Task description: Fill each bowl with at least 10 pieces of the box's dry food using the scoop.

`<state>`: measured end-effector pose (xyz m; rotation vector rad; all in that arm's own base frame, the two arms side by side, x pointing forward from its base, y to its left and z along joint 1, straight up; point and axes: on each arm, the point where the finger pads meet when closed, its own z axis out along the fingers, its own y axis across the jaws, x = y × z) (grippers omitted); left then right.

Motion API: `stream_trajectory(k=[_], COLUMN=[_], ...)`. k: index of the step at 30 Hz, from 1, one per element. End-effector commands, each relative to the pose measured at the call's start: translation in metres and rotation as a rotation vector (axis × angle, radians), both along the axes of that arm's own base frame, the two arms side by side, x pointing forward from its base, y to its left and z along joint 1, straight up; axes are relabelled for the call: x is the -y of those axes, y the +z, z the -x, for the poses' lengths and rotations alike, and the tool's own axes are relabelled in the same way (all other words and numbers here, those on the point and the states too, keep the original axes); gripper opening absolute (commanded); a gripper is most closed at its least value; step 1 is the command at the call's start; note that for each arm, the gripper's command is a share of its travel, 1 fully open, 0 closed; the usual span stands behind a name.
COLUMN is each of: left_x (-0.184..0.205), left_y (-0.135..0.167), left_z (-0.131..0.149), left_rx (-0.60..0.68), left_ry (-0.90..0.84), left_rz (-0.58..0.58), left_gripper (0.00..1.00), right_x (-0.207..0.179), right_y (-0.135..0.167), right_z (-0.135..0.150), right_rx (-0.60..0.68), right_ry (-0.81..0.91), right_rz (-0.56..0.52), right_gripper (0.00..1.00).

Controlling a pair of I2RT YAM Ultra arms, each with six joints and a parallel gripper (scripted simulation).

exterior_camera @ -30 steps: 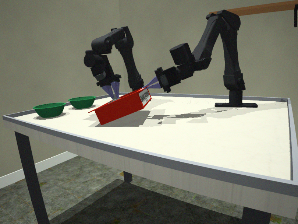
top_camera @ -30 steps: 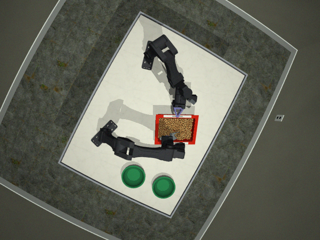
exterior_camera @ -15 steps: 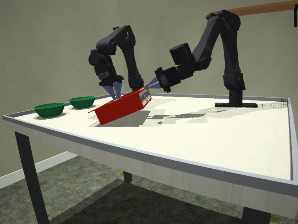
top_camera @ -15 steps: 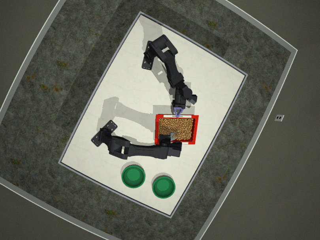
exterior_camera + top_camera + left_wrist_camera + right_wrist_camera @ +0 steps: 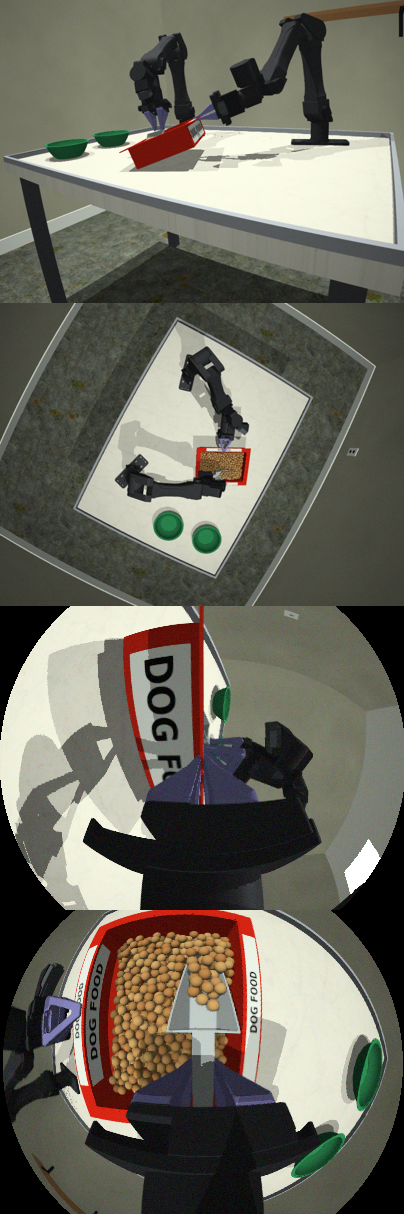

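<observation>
The red food box point(image 5: 247, 466) point(image 5: 163, 148) point(image 5: 165, 633) point(image 5: 112, 1114) is tilted, its labelled end raised off the table, with many round tan pieces inside. My left gripper point(image 5: 224, 450) point(image 5: 195, 118) is shut on the rim at that end. My right gripper point(image 5: 158, 129) point(image 5: 203, 1065) is shut on the grey scoop's handle. The scoop point(image 5: 218, 474) point(image 5: 182, 1017) is in the box, its front at the food, with several pieces in its pan. One green bowl point(image 5: 206, 538) point(image 5: 67, 150) point(image 5: 368, 1075) and another green bowl point(image 5: 168, 526) point(image 5: 111, 139) point(image 5: 320, 1155) look empty in the top view.
The white table point(image 5: 271, 410) point(image 5: 293, 189) has a raised grey edge point(image 5: 148, 544). Both bowls stand beyond the box's lower end, past my right arm in the top view. The right arm crosses between the box and the bowls there.
</observation>
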<state>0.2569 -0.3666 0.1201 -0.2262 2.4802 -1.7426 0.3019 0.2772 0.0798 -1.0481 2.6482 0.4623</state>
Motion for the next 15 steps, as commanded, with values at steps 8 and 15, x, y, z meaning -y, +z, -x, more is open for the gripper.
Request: stream_trajectory(k=[8, 15], left_x=[0.0094, 0.0094], left_y=[0.0537, 0.0537], left_z=[-0.0122, -0.0122], left_rx=[0.141, 0.141], left_ry=[-0.014, -0.014], left_rz=[0.097, 0.097], left_gripper=[0.00, 0.00], right_x=[-0.0114, -0.0105], right_y=[0.0248, 0.0278], right_z=[-0.0111, -0.0084], right_rx=[0.208, 0.301], right_ry=[-0.025, -0.041], right_rz=[-0.103, -0.135], right_gripper=[0.00, 0.00])
